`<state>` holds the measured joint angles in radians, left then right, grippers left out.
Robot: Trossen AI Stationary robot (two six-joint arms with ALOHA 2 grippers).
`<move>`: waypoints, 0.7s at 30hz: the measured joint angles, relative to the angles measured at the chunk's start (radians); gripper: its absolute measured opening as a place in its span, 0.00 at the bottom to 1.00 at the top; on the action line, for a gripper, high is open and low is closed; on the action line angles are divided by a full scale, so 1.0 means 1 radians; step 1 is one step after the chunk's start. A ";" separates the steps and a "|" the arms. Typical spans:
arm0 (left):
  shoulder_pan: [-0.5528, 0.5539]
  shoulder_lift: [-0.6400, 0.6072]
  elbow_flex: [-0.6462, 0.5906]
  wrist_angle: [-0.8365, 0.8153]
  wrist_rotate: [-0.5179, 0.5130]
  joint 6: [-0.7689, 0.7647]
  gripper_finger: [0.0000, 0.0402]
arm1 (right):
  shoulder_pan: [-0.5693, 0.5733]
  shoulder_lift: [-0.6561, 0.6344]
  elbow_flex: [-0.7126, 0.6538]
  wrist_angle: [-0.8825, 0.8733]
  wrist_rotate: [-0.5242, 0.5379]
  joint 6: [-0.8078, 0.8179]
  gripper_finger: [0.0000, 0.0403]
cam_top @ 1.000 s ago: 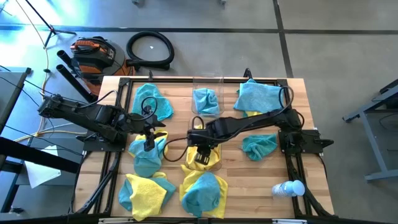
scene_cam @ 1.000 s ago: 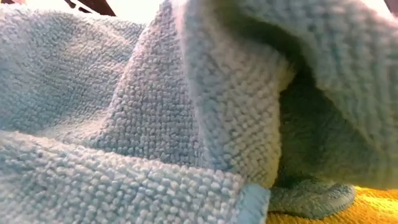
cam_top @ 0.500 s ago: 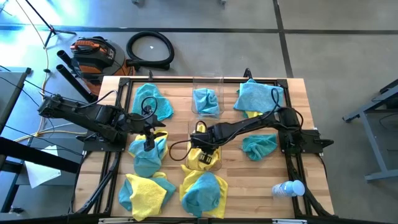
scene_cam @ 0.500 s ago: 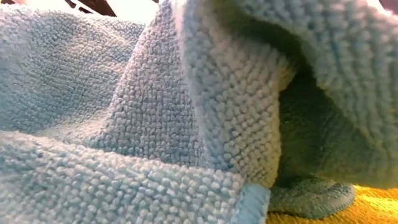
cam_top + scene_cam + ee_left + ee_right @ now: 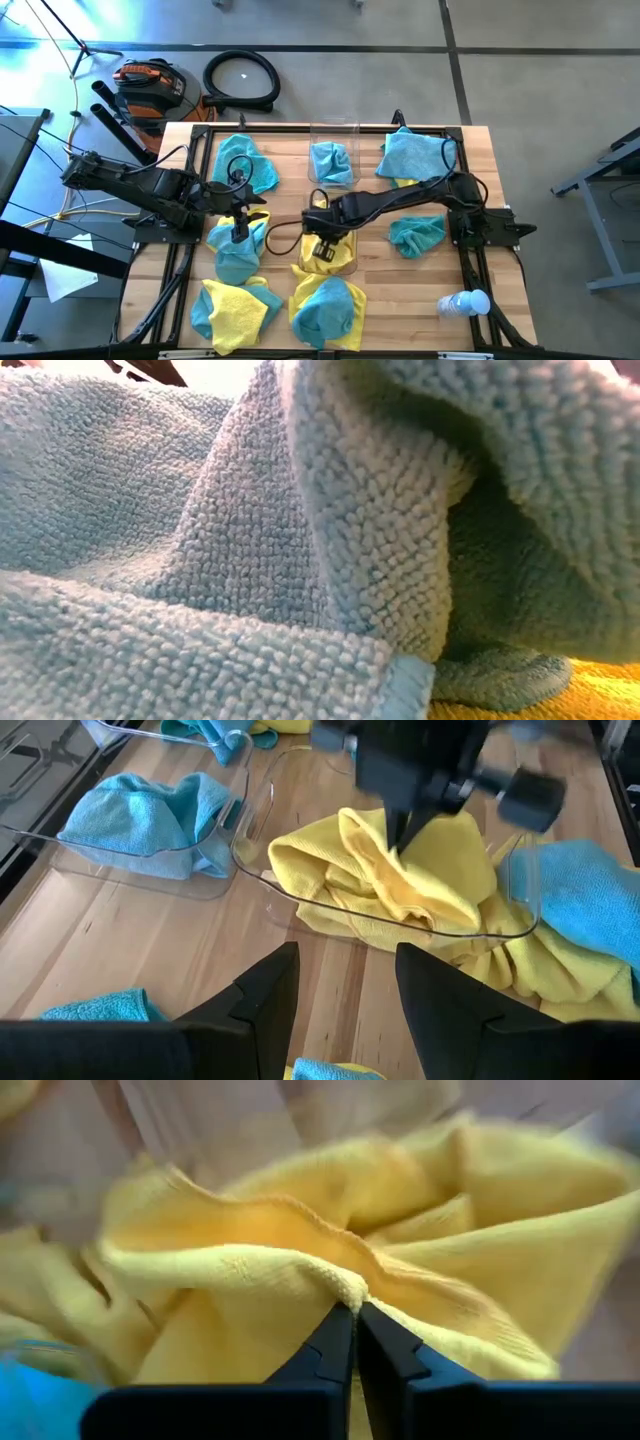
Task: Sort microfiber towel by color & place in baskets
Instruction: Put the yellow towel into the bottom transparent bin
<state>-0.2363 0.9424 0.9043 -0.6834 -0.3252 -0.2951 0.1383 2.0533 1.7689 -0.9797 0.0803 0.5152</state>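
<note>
A heap of yellow towels [image 5: 400, 885] lies in a clear basket [image 5: 300, 905] at the table's middle. My right gripper [image 5: 322, 248] reaches down into it and is shut on a yellow towel [image 5: 300, 1270]. A second clear basket [image 5: 333, 135] farther back holds a blue towel [image 5: 332, 162]. My left gripper [image 5: 345, 955] hangs open to the left of the yellow basket, over a blue and yellow towel pile [image 5: 238, 250], and touches nothing. The low view is filled by a blue towel [image 5: 250, 540] right before the camera. My right gripper pinches a raised fold of the yellow towel [image 5: 345, 1285] between its two fingers [image 5: 325, 1350], at their free ends. The fingers come from above, pointing steeply down. The fold stands up as a ridge, and the rest of the towel lies bunched in the basket [image 5: 440, 890].
Blue towels lie at the back left [image 5: 245, 160], back right [image 5: 415, 155] and right [image 5: 415, 235]. Mixed blue and yellow piles lie at the front [image 5: 235, 310] [image 5: 325, 305]. A white bottle [image 5: 465, 300] lies at the front right. Black frame rails [image 5: 470, 270] edge the table.
My right gripper has sunk onto the yellow towels in the middle basket, and its fingers have come together on a fold of one.
</note>
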 joint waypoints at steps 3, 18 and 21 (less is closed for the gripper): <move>0.000 0.000 0.000 0.000 0.000 0.000 0.39 | 0.005 0.000 0.111 -0.105 0.052 -0.019 0.00; 0.000 0.000 0.000 0.000 0.000 0.000 0.39 | 0.011 -0.013 -0.065 0.134 0.081 -0.053 0.00; 0.000 0.000 0.000 0.000 0.000 0.000 0.39 | -0.006 -0.013 -0.174 0.260 0.019 -0.026 0.00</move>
<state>-0.2363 0.9424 0.9043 -0.6830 -0.3252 -0.2951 0.1327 2.0403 1.5954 -0.7192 0.0989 0.4889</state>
